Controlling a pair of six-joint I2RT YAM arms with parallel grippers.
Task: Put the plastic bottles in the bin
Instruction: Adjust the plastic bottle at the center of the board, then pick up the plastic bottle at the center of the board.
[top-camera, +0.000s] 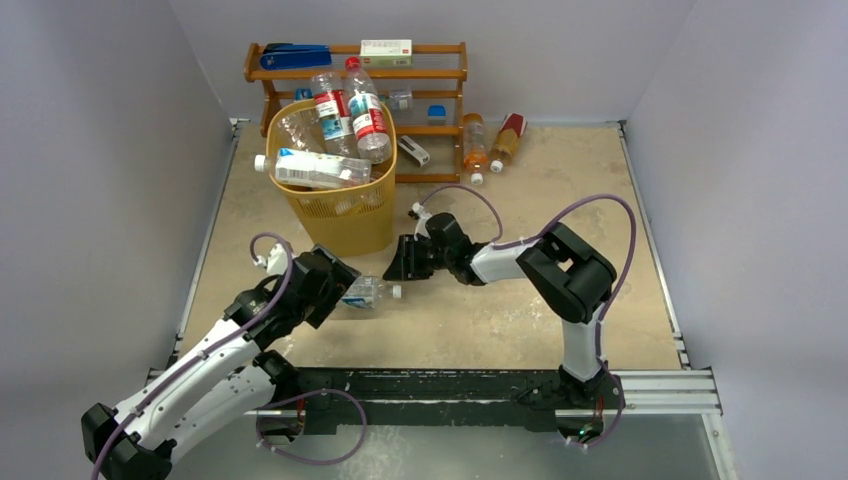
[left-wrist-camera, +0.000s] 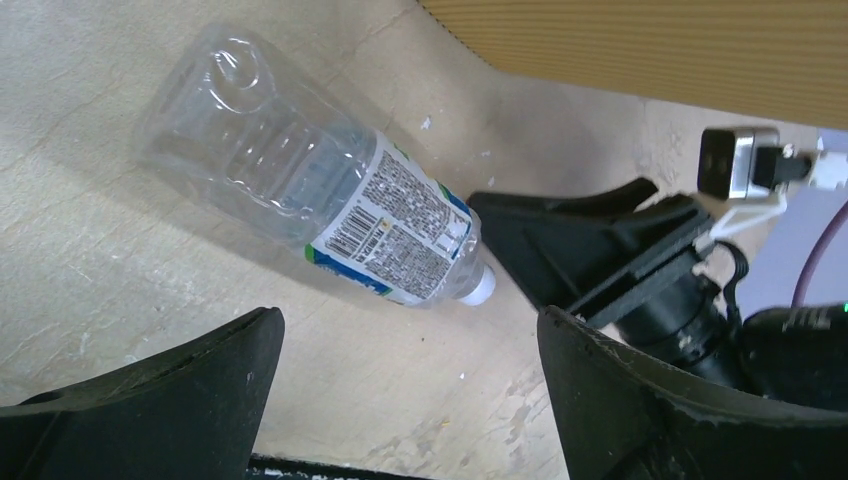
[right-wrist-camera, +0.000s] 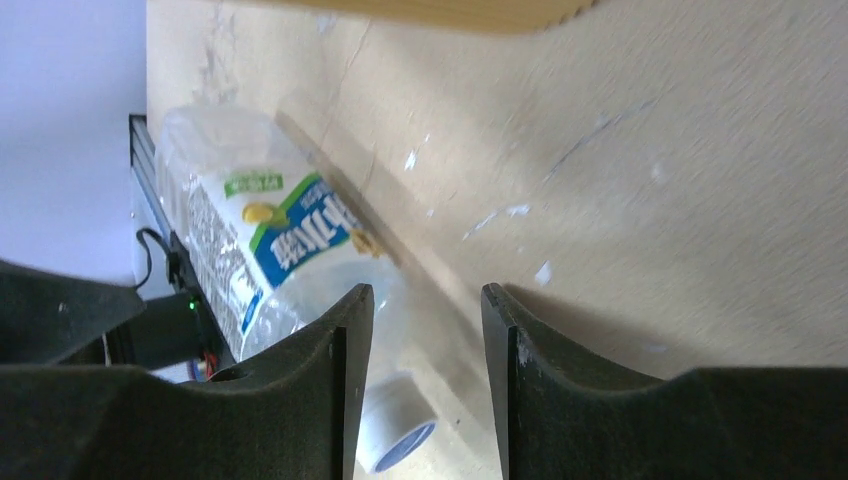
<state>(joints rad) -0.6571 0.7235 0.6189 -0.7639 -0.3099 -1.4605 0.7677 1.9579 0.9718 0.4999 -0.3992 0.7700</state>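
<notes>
1. Nearest in the top view are the two arm bases at the table's (top-camera: 600, 200) near edge. The left arm reaches forward, and its left gripper (top-camera: 343, 289) is low over a clear bottle (top-camera: 370, 293) lying on its side in front of the bin (top-camera: 340, 225). The right gripper (top-camera: 400, 268) comes in from the other side, just beside the bottle's white cap. I cannot tell either finger gap from this height. The yellow bin stands left of centre with four or so bottles sticking out. One bottle (top-camera: 312, 168) lies across the rim and two red-labelled bottles (top-camera: 367, 112) lean upright. Behind it is a wooden rack (top-camera: 440, 75), and two orange bottles (top-camera: 474, 140) lie on the table to its right.

2. In the left wrist view, the left gripper (left-wrist-camera: 410, 400) has its fingers (left-wrist-camera: 200, 390) spread wide with nothing between them. The clear bottle (left-wrist-camera: 300, 190) lies on the table beyond the tips, apart from both. It runs diagonally, with its base to the upper left and its cap (left-wrist-camera: 481, 287) to the lower right. The right gripper (left-wrist-camera: 600, 250) sits just past the cap, and the bin's mesh wall (left-wrist-camera: 650, 50) crosses the top edge.

3. In the right wrist view, the right gripper (right-wrist-camera: 428, 320) has its fingers (right-wrist-camera: 300, 400) close together with a narrow gap. Bare table and the bottle's cap show through that gap. The clear bottle (right-wrist-camera: 260, 240) lies mostly to the left of the gap, with its blue-and-green label facing up. Its neck passes behind the left-hand finger, and its cap (right-wrist-camera: 395, 440) shows at that finger's edge. Whether that finger touches the bottle cannot be told.
</notes>
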